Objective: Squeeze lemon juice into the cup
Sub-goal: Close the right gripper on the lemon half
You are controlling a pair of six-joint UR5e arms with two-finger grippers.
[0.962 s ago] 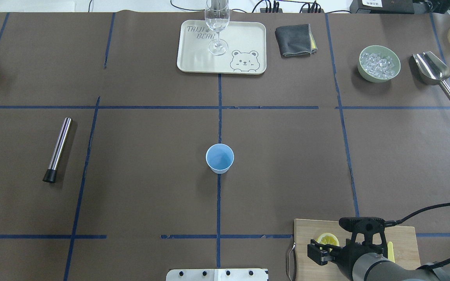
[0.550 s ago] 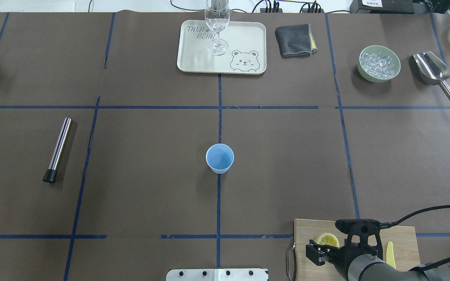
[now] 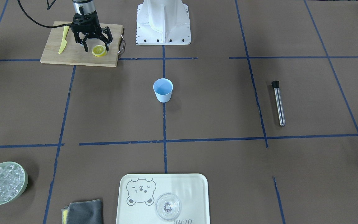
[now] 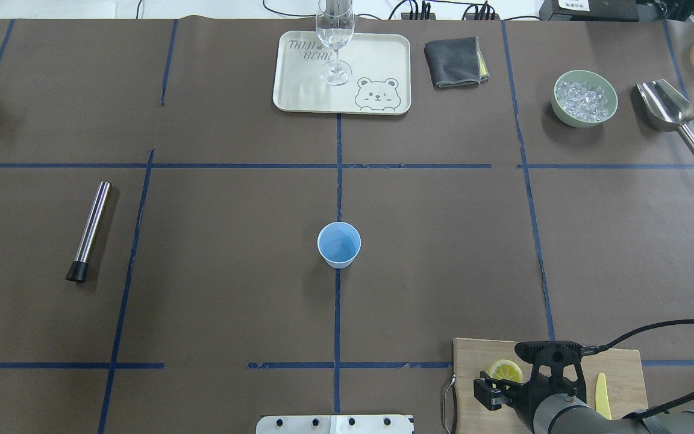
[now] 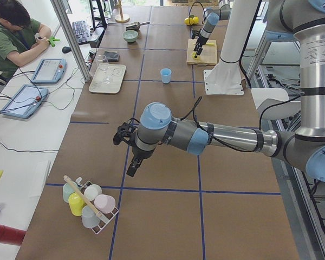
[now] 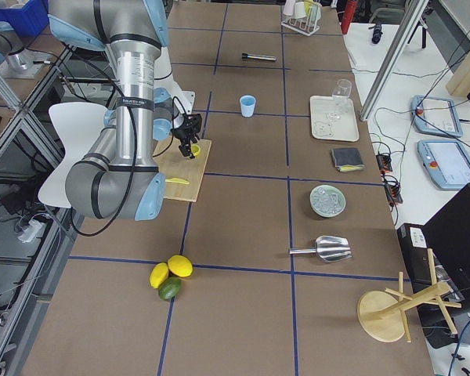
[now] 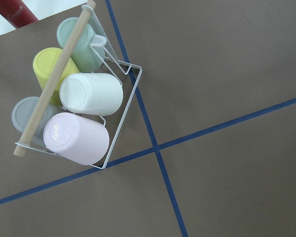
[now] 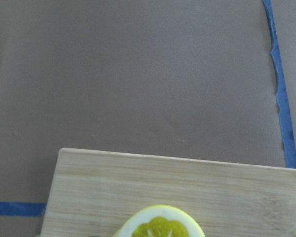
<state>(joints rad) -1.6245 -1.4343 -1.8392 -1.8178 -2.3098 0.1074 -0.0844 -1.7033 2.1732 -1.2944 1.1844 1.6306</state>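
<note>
the right gripper (image 3: 96,48) stands over the wooden cutting board (image 3: 73,57), which lies at the tabletop's near edge on the robot's right side. its two black fingers (image 3: 85,47) are spread apart and point down, one on each side of the lemon (image 3: 99,50). they grasp nothing, and whether a tip touches the rind cannot be told. the lemon lies flat, cut face up, on the board near the board corner closest to the cup (image 3: 162,90). in the right wrist view only the top of the slice shows, at the lower edge. a yellow plastic knife (image 3: 63,43) lies on the same board, on the other side of the gripper from the lemon.

the cup stands upright at the middle of the tabletop, on the centre line of blue tape, well apart from the board.

the left gripper (image 5: 122,134) hangs above the tabletop near its left end; whether it is released or clenched cannot be told. its wrist camera looks down on a wire rack of cups (image 7: 84,106).

along the far edge sit a tray (image 4: 383,60) with a clear glass (image 4: 335,42), a grey cloth (image 4: 452,60) and a green bowl of ice (image 4: 584,97)
</note>
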